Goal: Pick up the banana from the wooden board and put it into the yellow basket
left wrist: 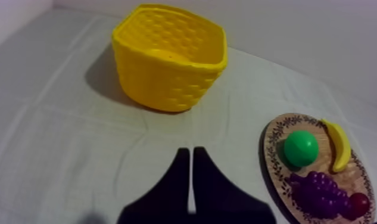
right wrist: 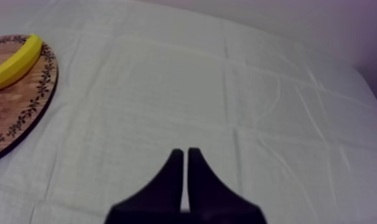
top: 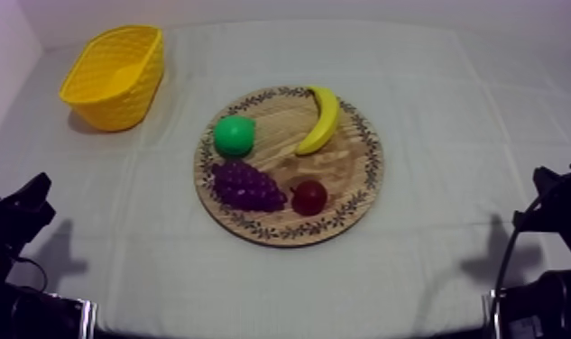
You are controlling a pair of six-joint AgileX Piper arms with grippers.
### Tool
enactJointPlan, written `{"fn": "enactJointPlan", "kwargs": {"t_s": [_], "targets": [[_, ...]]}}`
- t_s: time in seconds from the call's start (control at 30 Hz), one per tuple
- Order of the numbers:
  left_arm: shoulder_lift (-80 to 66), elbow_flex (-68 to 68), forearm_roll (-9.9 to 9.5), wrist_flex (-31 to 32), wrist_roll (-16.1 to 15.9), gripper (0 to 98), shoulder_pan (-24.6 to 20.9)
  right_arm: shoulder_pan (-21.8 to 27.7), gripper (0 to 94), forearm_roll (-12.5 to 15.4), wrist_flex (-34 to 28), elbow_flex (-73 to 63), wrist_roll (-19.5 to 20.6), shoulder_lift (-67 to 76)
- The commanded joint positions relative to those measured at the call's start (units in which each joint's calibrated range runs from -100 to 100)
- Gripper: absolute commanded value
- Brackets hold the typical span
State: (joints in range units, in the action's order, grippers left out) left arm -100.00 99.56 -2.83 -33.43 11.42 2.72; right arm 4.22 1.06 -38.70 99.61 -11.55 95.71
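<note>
Grippers point(left wrist: 190, 151) point(right wrist: 185, 151) at rest, fingers point(left wrist: 177, 179) together.

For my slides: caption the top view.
Banana, green fruit, grapes and small red fruit lie on the wooden board; yellow basket stands apart.

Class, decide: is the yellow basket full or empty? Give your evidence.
Empty: the yellow basket shows bare woven inside; the banana lies on the wooden board.

cloth-covered table point(top: 451, 108), yellow basket point(top: 115, 76), wooden board point(top: 289, 166)
</note>
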Motion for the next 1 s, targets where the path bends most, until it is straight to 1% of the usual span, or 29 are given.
{"fn": "enactJointPlan", "kwargs": {"t_s": [0.0, 0.8, 0.97], "targets": [[0.0, -0.01, 0.02, 0.04, -0.01, 0.1, -0.01, 0.0, 0.4, -0.01, -0.01, 0.05, 0.0, 0.05], [0.0, -0.01, 0.02, 0.04, -0.01, 0.1, -0.01, 0.0, 0.4, -0.01, -0.01, 0.05, 0.0, 0.05], [0.0, -0.22, 0.19, -0.74, -1.51, 0.1, -0.01, 0.0, 0.4, -0.01, -0.01, 0.05, 0.0, 0.05]]}}
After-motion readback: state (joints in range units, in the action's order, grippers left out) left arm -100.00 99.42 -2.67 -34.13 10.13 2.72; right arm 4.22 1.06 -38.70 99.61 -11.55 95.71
